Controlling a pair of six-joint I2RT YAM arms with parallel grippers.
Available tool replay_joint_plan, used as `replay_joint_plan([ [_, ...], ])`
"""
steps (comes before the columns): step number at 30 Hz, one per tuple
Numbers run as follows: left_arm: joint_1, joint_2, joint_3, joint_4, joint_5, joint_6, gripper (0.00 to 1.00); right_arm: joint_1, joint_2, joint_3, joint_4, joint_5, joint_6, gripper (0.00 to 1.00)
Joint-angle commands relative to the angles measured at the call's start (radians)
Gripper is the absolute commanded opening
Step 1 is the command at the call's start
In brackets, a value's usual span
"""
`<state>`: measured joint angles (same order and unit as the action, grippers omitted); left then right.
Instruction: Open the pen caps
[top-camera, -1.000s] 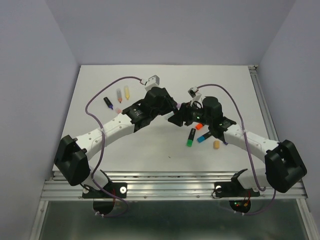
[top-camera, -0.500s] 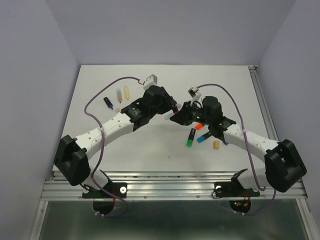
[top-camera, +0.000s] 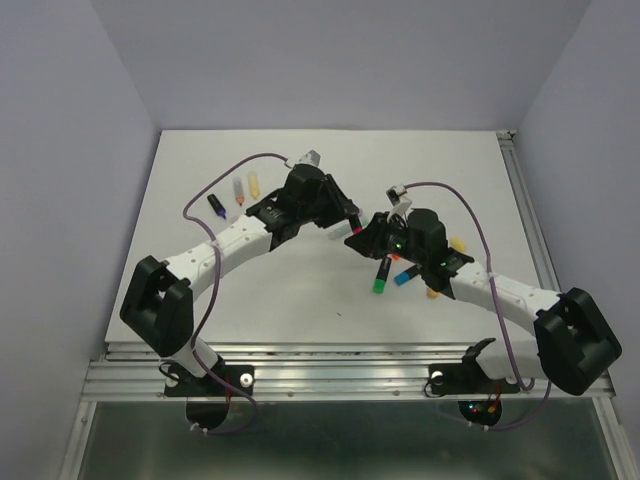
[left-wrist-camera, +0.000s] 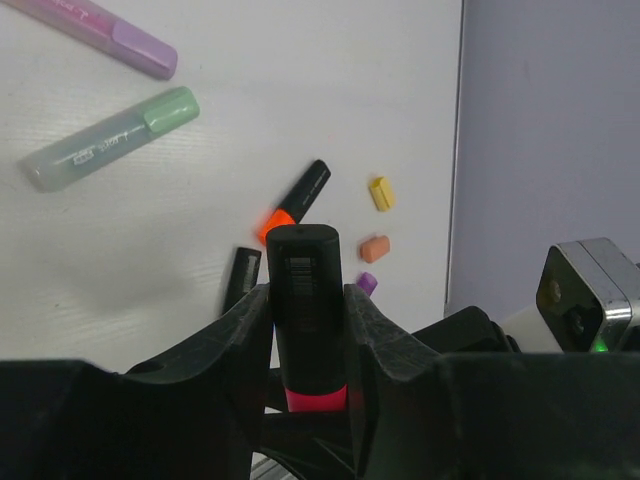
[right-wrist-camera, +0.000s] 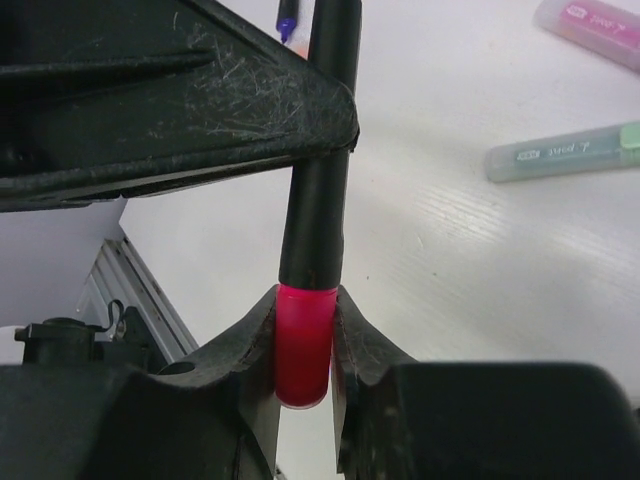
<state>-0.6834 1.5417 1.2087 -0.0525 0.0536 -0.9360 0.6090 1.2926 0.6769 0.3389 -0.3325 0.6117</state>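
Note:
One pen is held between both grippers above the middle of the table. My left gripper is shut on its black barrel, seen upright between the fingers in the left wrist view. My right gripper is shut on the pen's pink cap. The cap sits against the barrel with no gap showing. The left gripper's fingers cross the top of the right wrist view. The cap also shows below the barrel in the left wrist view.
Three pens lie at the back left. A green-ended pen, a blue-ended one and an orange cap lie under the right arm. Mint and purple pastel pens, and yellow, orange and purple caps lie nearby.
Both arms have shifted and turned their wrists and the right gripper has closed on the pen held by the left. The left arm's elbow swung toward the back, and the right forearm dropped lower.

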Motion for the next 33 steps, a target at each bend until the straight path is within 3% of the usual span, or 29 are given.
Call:
replay_joint_plan([
  [1,0.185,0.069,0.084,0.175,-0.377,0.066,0.00,0.123,-0.119,-0.092,0.041,-0.266,0.054,0.01],
  [12,0.284,0.090,0.100,0.152,-0.436,0.057,0.00,0.146,-0.207,-0.177,0.086,-0.315,0.138,0.01],
  [23,0.318,0.058,0.083,0.134,-0.230,0.141,0.00,0.147,-0.171,-0.126,0.032,-0.247,0.093,0.01],
  [27,0.315,0.028,0.035,0.144,-0.129,0.175,0.00,0.147,-0.161,-0.097,0.012,-0.131,0.091,0.01],
  [30,0.315,-0.012,-0.037,0.209,0.026,0.209,0.21,0.144,-0.157,-0.080,0.044,-0.050,0.091,0.01],
  [31,0.315,-0.038,-0.061,0.259,0.066,0.213,0.38,0.143,-0.154,-0.079,0.057,-0.034,0.097,0.01],
  [33,0.315,-0.072,-0.127,0.307,0.150,0.221,0.53,0.143,-0.142,-0.066,0.100,-0.011,0.109,0.01],
])
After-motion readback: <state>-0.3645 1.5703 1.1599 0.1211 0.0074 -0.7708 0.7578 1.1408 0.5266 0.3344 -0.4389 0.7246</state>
